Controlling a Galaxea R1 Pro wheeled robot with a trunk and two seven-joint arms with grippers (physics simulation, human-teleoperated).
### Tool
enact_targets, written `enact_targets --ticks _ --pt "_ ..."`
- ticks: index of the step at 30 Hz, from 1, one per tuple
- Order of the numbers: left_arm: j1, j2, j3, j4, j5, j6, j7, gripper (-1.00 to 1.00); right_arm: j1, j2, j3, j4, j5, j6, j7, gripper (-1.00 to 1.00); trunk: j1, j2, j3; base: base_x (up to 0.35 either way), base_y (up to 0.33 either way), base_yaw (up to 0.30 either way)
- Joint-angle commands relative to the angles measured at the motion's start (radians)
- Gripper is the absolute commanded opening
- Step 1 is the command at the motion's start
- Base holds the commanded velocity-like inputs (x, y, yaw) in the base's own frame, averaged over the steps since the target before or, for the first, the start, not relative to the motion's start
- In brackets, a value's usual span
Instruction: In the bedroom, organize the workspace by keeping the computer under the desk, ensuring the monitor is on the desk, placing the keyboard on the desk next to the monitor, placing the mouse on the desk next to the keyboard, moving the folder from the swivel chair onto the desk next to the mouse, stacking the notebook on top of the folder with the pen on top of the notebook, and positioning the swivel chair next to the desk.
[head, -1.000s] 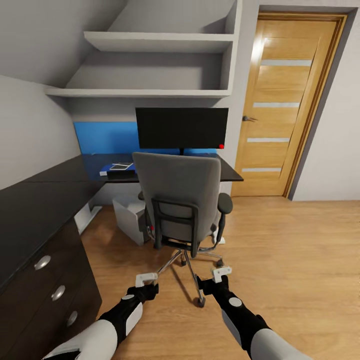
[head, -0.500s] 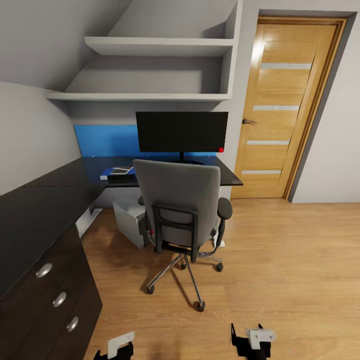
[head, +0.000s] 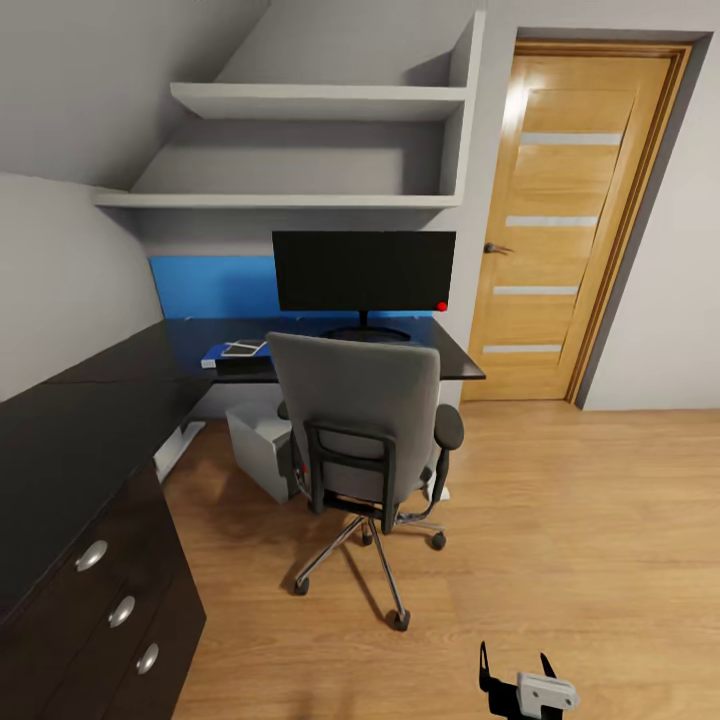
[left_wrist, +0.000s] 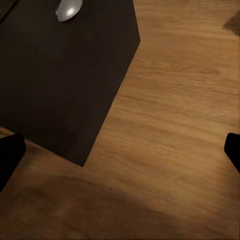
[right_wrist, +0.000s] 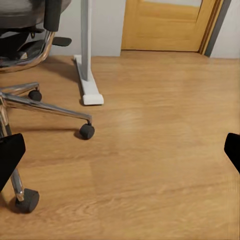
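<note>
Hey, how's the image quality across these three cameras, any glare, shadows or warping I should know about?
Head view: sharp, wide-angle warping bends the door frame; soft glare on the glossy desk, and the swivel chair shadows the floor. Left wrist view: dim, drawer unit nearly featureless. Right wrist view: evenly lit, crisp, caster shadows faint.

Wooden door, wall shelves
</note>
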Motion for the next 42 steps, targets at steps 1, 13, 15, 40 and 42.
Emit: enact_targets --ticks 1,13,15,40,42 --pt "0.0 0.0 0.007 0.001 -0.011 0.0 0.005 1.0 -0.001 0.0 0.006 0.002 0.006 0.001 -0.01 1.0 -0.004 0.007 0.002 0.0 0.0 0.0" --pt "0.001 0.008 0.005 0.0 -0.015 0.053 -0.001 1.0 0.005 0.0 0.005 0.004 0.005 0.068 -0.015 1.0 -0.05 0.091 0.04 0.0 0.0 0.0" --pt "0.001 0.008 0.004 0.0 -0.015 0.055 -0.012 1.0 0.008 0.0 0.005 0.004 0.005 0.069 -0.015 1.0 -0.058 0.105 0.046 0.0 0.0 0.0" --pt "0.001 0.014 0.005 0.001 -0.015 0.059 -0.105 1.0 0.011 0.0 0.005 0.004 0.005 0.07 -0.015 1.0 -0.154 0.28 0.124 0.0 0.0 0.0" --pt "0.001 0.014 0.005 0.001 -0.015 0.059 -0.105 1.0 0.011 0.0 0.004 0.004 0.005 0.07 -0.015 1.0 -0.161 0.294 0.131 0.0 0.0 0.0"
